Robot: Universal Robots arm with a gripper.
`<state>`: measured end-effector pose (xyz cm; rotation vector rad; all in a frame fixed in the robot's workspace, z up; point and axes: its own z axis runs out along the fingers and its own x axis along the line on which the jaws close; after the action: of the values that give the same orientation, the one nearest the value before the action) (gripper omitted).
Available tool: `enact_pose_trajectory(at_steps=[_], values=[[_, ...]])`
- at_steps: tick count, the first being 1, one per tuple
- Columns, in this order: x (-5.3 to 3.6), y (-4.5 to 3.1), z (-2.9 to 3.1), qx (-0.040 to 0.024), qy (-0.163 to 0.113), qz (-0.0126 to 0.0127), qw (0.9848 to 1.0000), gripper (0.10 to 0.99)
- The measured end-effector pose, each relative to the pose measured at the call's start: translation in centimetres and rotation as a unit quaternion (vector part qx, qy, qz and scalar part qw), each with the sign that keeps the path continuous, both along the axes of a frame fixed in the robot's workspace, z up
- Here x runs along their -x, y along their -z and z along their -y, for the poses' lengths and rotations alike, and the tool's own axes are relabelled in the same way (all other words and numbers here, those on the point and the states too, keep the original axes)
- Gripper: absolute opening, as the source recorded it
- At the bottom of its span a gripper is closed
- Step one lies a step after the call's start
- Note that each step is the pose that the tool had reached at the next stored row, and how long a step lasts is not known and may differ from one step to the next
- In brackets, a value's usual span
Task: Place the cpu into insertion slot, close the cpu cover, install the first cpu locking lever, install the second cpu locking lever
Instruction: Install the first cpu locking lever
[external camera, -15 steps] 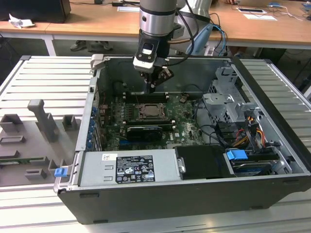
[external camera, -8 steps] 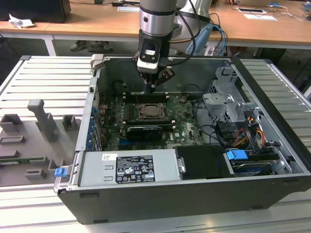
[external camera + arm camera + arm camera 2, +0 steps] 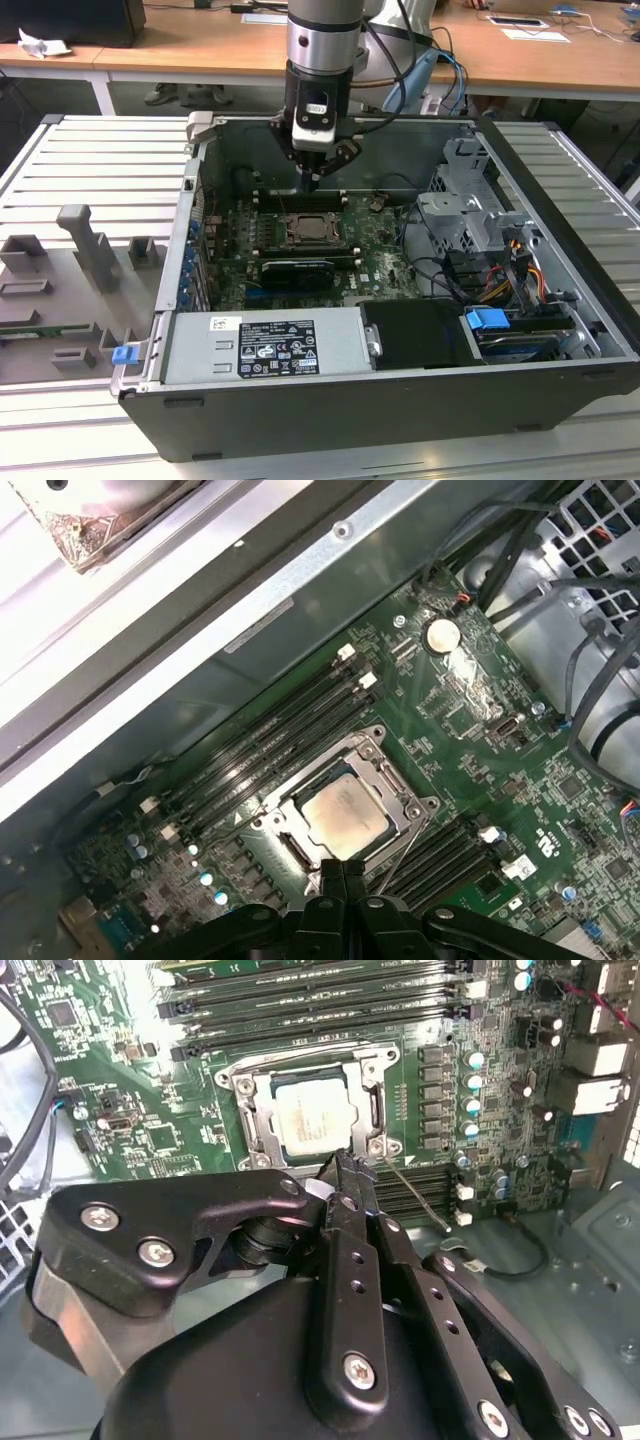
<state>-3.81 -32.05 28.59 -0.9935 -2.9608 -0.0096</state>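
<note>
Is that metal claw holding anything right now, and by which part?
Nothing, as far as shows. The end effector is shut on itself, its tip beside the cpu cover; the cpu sits framed by that cover.

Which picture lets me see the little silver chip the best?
The first wrist view: the cpu shows whole, with nothing in front. The second wrist view shows it under glare, just past the fingers. The exterior view shows it small inside the case.
</note>
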Motion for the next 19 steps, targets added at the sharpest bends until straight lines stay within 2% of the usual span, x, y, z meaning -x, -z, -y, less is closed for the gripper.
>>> enact_pose_trajectory(at_steps=[6, 16, 19], values=[[0.0, 0.0, 0.0, 0.0, -0.028, 0.0, 0.9996, 0.106], [0.0, 0.0, 0.0, 0.0, -0.053, 0.0, 0.9986, 0.106], [0.0, 0.0, 0.0, 0.0, -0.066, 0.0, 0.9979, 0.106]])
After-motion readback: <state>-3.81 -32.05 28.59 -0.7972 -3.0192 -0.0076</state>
